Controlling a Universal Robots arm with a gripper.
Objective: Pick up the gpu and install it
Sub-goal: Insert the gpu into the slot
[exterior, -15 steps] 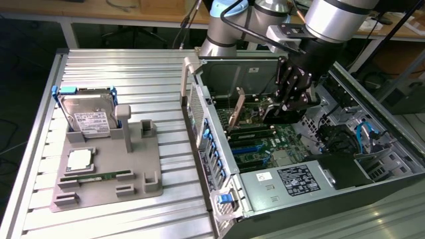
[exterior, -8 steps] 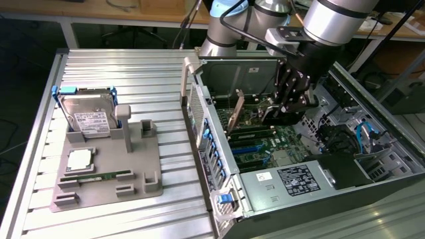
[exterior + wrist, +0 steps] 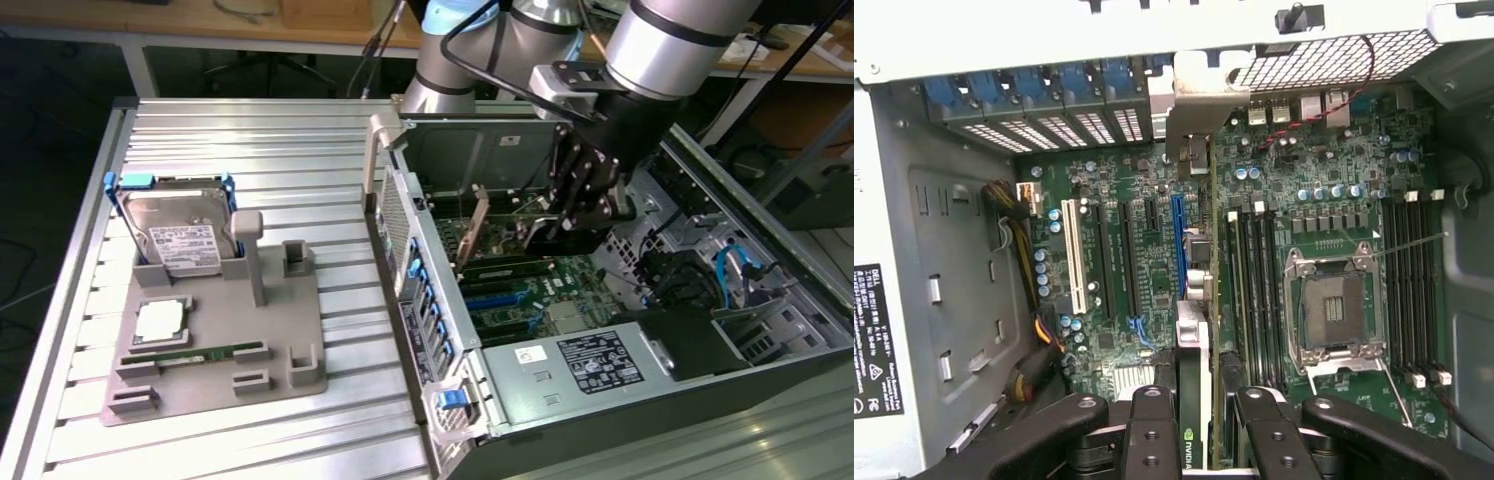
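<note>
One gripper point(image 3: 583, 205) hangs inside the open computer case point(image 3: 747, 330), its fingers point(image 3: 1154, 440) closed narrowly on the gpu point(image 3: 1196, 330), which stands on edge over the motherboard point(image 3: 1134, 290). At nine o'clock from the case in the exterior view, a grey tray point(image 3: 287, 320) holds a hard drive point(image 3: 176, 235) and a RAM stick point(image 3: 194, 354).
</note>
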